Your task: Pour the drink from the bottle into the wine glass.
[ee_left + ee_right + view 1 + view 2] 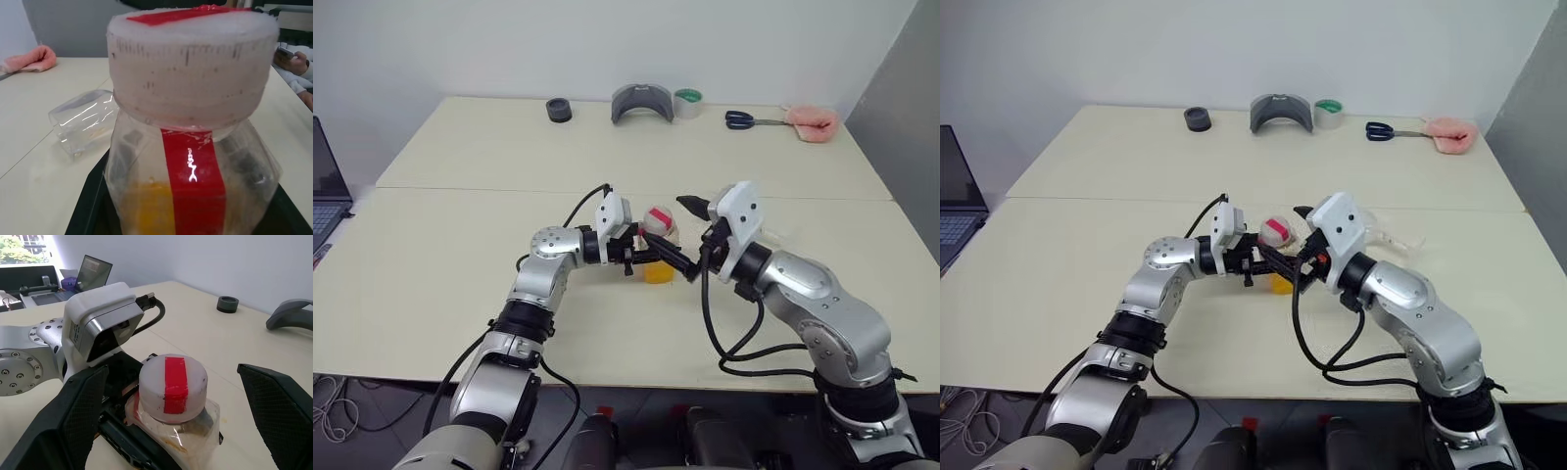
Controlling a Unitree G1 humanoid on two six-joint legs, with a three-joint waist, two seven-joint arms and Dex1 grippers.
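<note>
Above the middle of the table (460, 294), the left gripper (646, 257) is clamping the bottle (659, 245) upright, while the right gripper (171, 431) is spreading its fingers (73, 416) wide on either side of the cap (171, 382), not touching it.

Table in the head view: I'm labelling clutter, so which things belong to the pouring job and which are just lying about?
Job: bottle, capped, in the left gripper; drink inside; right gripper, open around the cap; clear container on its side, perhaps the glass.

Lying about: black roll; grey curved piece; green tape roll; scissors; pink cloth; laptop.
</note>
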